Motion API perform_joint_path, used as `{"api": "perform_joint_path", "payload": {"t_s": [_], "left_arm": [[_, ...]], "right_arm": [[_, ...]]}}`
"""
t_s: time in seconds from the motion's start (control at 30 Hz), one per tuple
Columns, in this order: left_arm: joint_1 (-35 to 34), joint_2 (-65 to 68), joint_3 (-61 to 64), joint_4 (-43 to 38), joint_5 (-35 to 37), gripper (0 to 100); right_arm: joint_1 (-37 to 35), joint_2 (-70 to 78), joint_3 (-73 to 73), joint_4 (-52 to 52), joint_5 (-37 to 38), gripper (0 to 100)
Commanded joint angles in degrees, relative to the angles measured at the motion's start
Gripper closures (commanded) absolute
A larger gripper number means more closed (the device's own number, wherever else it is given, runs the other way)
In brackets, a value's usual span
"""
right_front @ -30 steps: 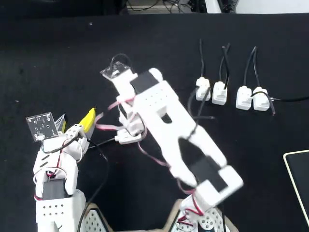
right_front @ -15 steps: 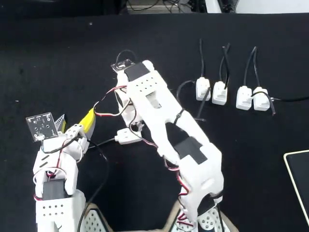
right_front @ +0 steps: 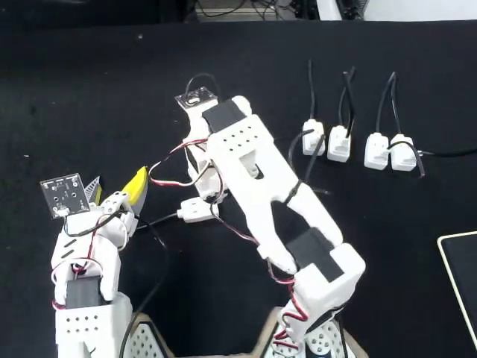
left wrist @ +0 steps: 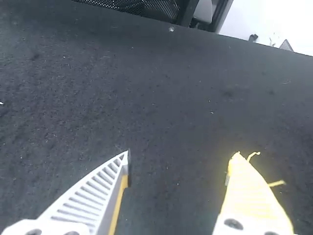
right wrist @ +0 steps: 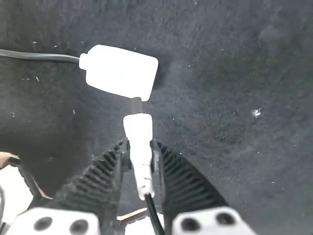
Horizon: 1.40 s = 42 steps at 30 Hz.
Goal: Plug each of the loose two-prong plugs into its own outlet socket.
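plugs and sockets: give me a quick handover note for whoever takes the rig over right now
Left gripper: open, holding nothing, low over the black table.
Right gripper: shut on a white plug mid-table; its prongs partly show at the white socket, so not fully seated.
Four more white pieces with black cables lie in a row farther back on the right; cannot tell whether any are mated.
Done: nothing confirmed. Left: push this plug home, then check the row.
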Motion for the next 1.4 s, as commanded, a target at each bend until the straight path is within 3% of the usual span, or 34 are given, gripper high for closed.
{"api": "perform_joint_path", "payload": {"t_s": [0.0,0.53,1.37], "left_arm": [[-0.04,-1.23,0.92,0.09,0.00,68],[-0.13,-1.32,0.92,0.00,-0.09,68],[-0.40,-1.32,0.92,0.00,-0.09,68]], "right_arm": [[0.09,4.35,-5.05,1.93,-0.53,98.5],[-0.79,13.14,-8.84,2.02,-0.70,98.7],[-0.79,12.79,-8.31,2.11,-2.64,98.7]]}}
